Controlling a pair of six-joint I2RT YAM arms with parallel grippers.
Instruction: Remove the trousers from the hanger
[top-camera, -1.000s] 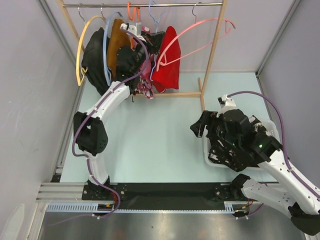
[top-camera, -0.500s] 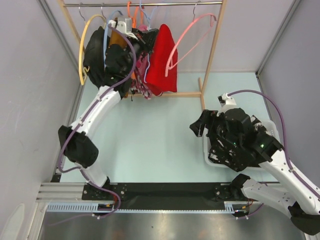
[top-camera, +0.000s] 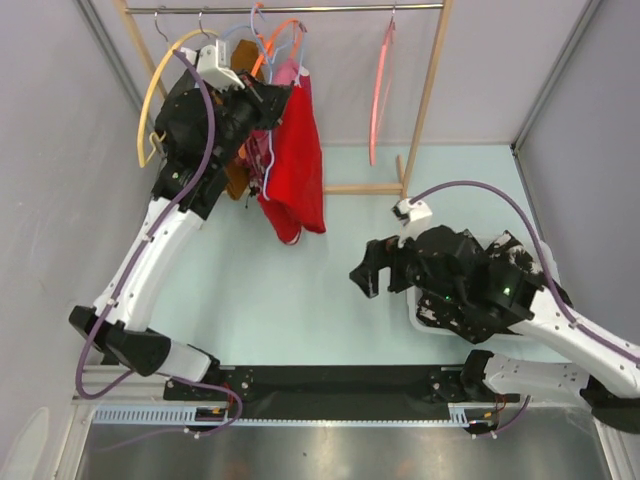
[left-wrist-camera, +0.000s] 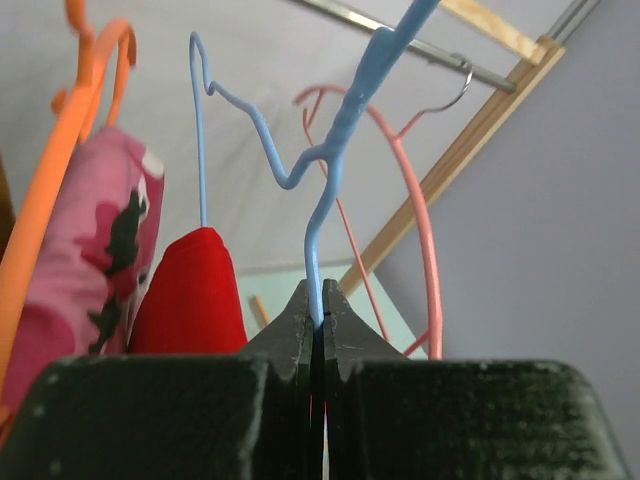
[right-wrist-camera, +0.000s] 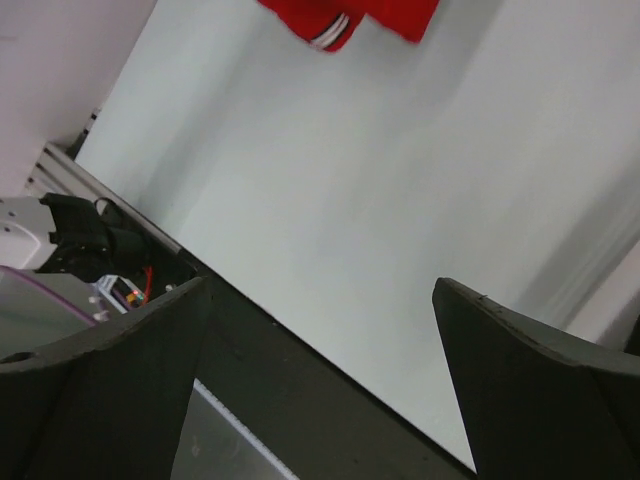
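The red trousers (top-camera: 295, 165) hang from a blue hanger (top-camera: 262, 150) at the left of the rack. Their white-striped hem hangs lowest. My left gripper (top-camera: 268, 95) is raised to the rack and shut on the blue hanger's wire (left-wrist-camera: 317, 270). The red trousers (left-wrist-camera: 190, 295) show just left of the jaws. The black garment with white splotches lies in the white bin under my right arm. My right gripper (top-camera: 368, 275) is open and empty, well above the table. It (right-wrist-camera: 320, 290) looks toward the red trousers' hem (right-wrist-camera: 345, 20).
A pink floral garment (top-camera: 291, 75) on an orange hanger (top-camera: 275, 45) and a mustard-brown garment (top-camera: 237, 180) hang beside the red trousers. An empty yellow hanger (top-camera: 150, 110) and pink hanger (top-camera: 380, 90) hang on the rail (top-camera: 330, 9). A white bin (top-camera: 420, 318) sits under my right arm.
My left arm has risen and pulled the blue hanger with the red trousers left and toward me. The pink hanger now hangs edge-on. My right gripper has moved left.
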